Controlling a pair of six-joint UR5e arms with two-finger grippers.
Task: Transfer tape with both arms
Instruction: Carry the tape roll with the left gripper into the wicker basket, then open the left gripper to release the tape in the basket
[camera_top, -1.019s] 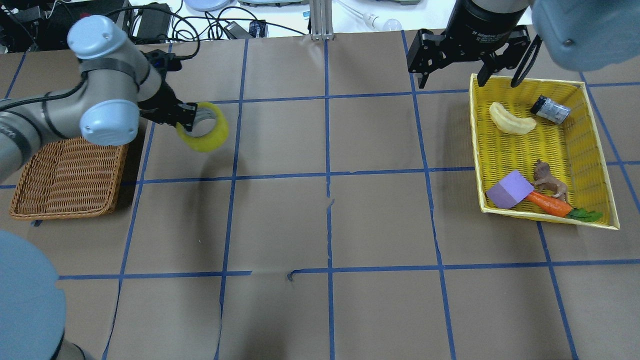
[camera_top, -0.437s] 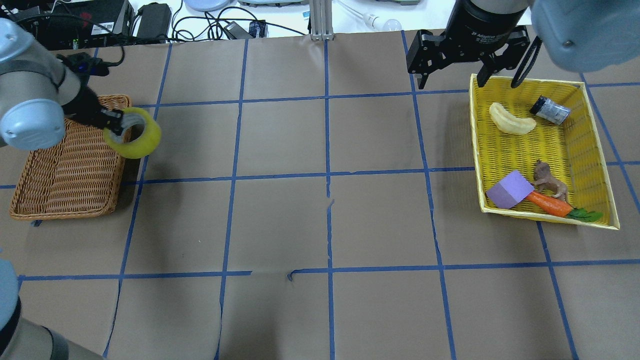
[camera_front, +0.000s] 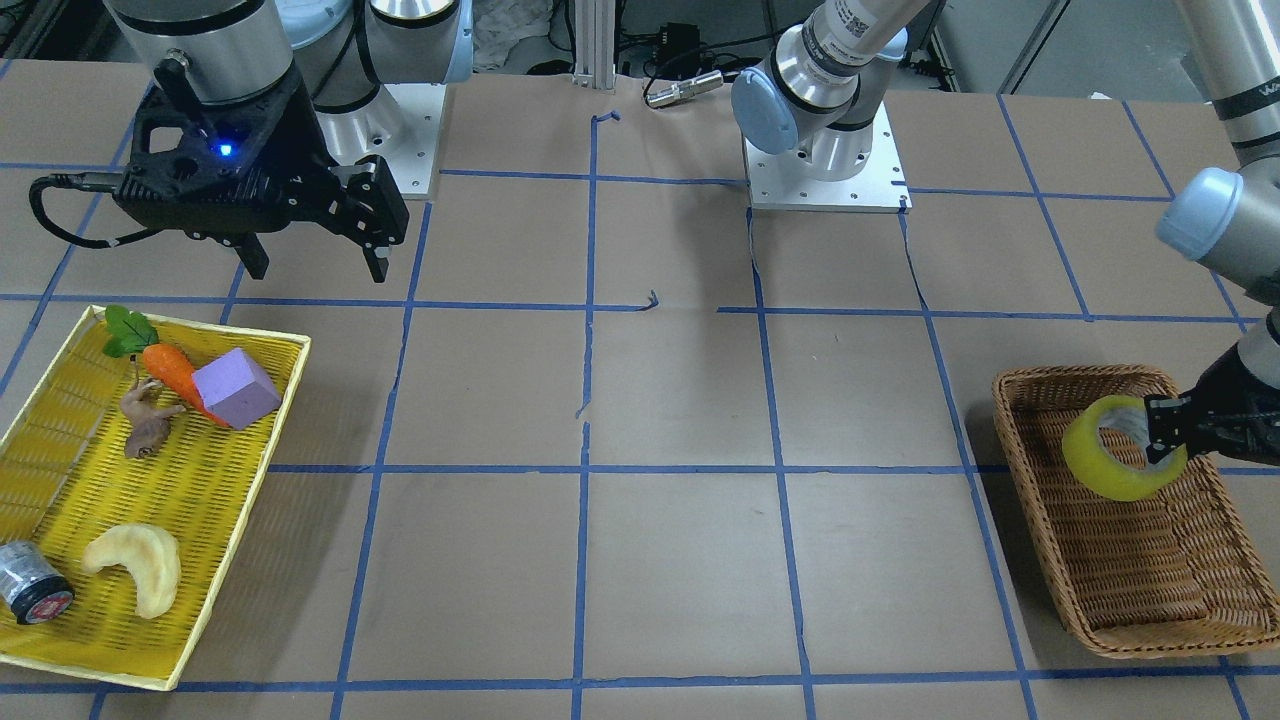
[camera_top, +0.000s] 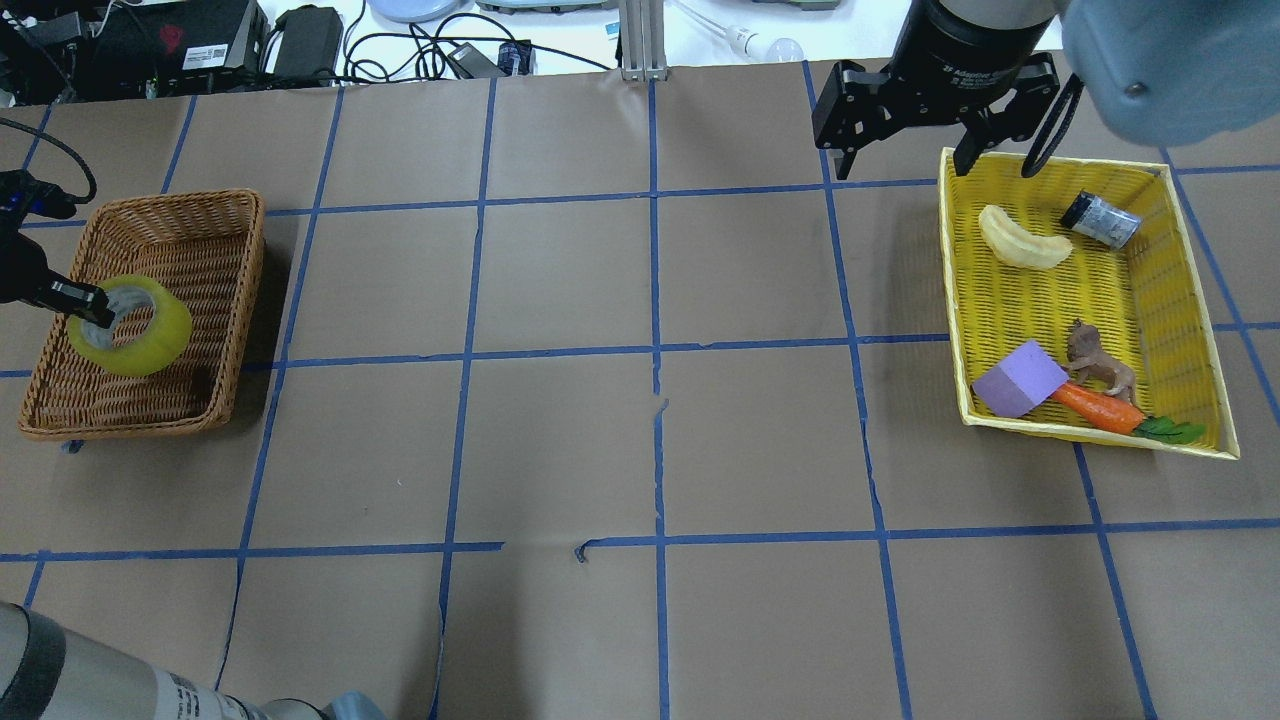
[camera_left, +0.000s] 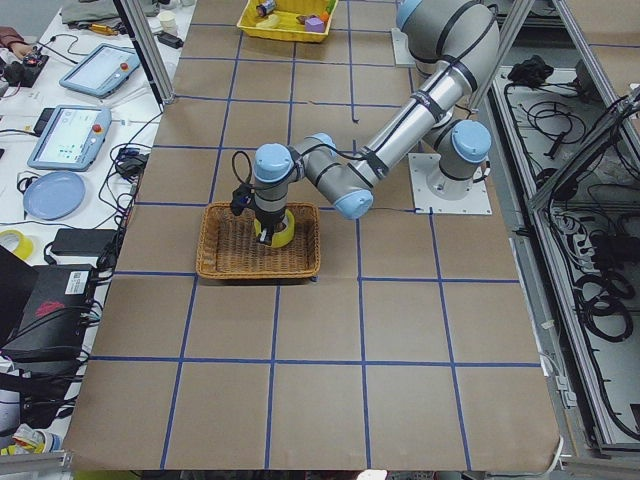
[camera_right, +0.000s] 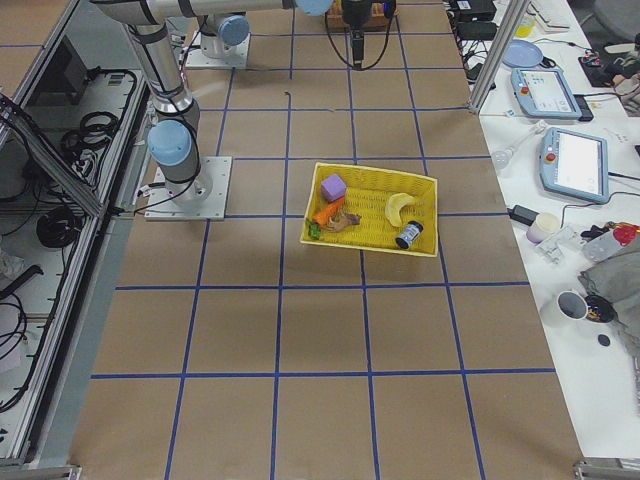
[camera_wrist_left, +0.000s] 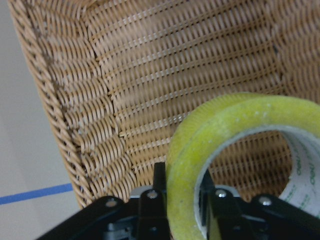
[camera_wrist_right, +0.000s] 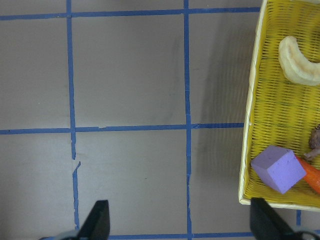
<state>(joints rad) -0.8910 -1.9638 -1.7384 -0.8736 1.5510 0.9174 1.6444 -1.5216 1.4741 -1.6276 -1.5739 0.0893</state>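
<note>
The yellow tape (camera_top: 135, 340) hangs over the inside of the brown wicker basket (camera_top: 190, 200) at the table's left. My left gripper (camera_top: 95, 308) is shut on its wall, one finger inside the grey-white core. The front view shows the tape (camera_front: 1115, 468) in the left gripper (camera_front: 1165, 440) above the wicker basket (camera_front: 1060, 373). The left wrist view shows the tape (camera_wrist_left: 235, 125) close up, clamped between the fingers (camera_wrist_left: 152, 200) over the weave. My right gripper (camera_top: 905, 160) is open and empty above the table beside the yellow basket (camera_top: 952, 300); it also shows in the front view (camera_front: 315, 265).
The yellow basket (camera_front: 290, 345) holds a banana (camera_top: 1020, 240), a dark cylinder (camera_top: 1100, 220), a purple block (camera_top: 1020, 378), a carrot (camera_top: 1095, 405) and a toy animal (camera_top: 1095, 360). Cables and devices (camera_top: 300, 40) lie beyond the table's far edge.
My left arm has carried the tape leftward, from over the table to over the wicker basket. The right arm has not moved.
</note>
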